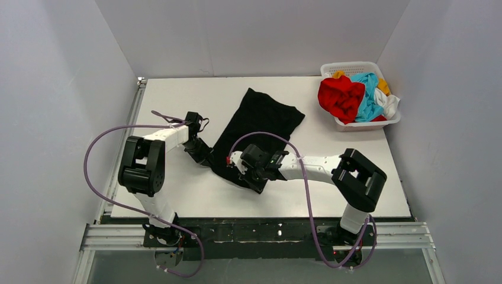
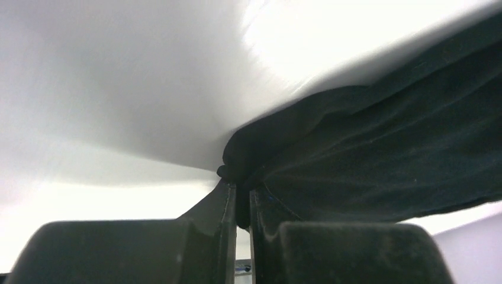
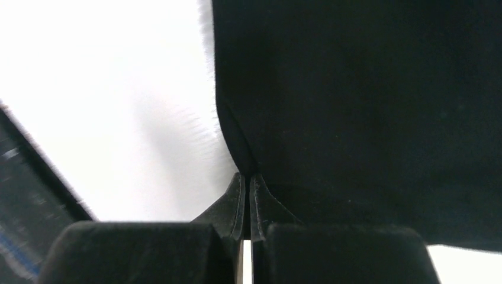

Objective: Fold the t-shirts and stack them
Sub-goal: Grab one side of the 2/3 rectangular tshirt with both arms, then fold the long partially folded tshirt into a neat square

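Observation:
The large black t-shirt [image 1: 256, 127] lies on the white table, running from close to its far edge toward the near side. My left gripper [image 1: 208, 158] is shut on its near left edge; in the left wrist view the gripper [image 2: 241, 198] pinches a bunched corner of the black cloth [image 2: 379, 154]. My right gripper [image 1: 256, 182] is shut on the shirt's near right edge; in the right wrist view the gripper [image 3: 248, 180] holds the black cloth [image 3: 367, 100] by its hem. The red [image 1: 340, 97], light blue [image 1: 369, 94], white [image 1: 389, 104] and orange-yellow [image 1: 384, 86] t-shirts lie crumpled in the basket.
A white lattice basket [image 1: 362, 125] stands at the table's far right corner. White walls close in the table [image 1: 177, 106] on three sides. A metal rail [image 1: 260, 235] runs along the near edge by the arm bases.

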`<action>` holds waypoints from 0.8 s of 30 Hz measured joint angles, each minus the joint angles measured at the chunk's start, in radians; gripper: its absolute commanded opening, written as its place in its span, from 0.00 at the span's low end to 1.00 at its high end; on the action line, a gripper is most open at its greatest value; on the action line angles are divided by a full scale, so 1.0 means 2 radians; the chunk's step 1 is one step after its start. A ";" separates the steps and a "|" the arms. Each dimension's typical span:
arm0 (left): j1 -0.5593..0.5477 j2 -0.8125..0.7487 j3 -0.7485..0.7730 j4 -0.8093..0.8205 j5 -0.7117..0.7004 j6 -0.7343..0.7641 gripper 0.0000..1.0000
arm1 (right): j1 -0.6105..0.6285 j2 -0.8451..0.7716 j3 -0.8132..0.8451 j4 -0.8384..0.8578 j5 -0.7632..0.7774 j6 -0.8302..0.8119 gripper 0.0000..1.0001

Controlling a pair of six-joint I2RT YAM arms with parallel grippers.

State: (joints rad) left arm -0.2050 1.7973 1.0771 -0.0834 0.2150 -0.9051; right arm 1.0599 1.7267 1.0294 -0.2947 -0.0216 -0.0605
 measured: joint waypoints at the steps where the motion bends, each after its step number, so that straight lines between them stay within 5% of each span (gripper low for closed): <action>1: -0.001 -0.010 -0.008 -0.001 -0.011 0.000 0.00 | 0.001 0.000 0.002 -0.004 -0.017 0.000 0.01; 6: -0.004 -0.111 -0.082 -0.047 -0.072 -0.005 0.00 | 0.030 -0.011 0.009 -0.028 -0.115 0.011 0.01; 14: -0.010 -0.403 -0.146 -0.196 -0.145 -0.029 0.00 | 0.050 -0.100 0.012 -0.015 -0.279 0.082 0.01; 24: -0.015 -0.449 -0.056 -0.281 -0.149 -0.014 0.00 | 0.025 -0.178 0.017 0.019 -0.366 0.157 0.01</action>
State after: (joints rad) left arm -0.2359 0.9001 0.9653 -0.6445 -0.0826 -0.9340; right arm 1.1107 1.3716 1.0641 -0.2565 -0.7540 0.2527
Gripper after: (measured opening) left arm 0.050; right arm 0.033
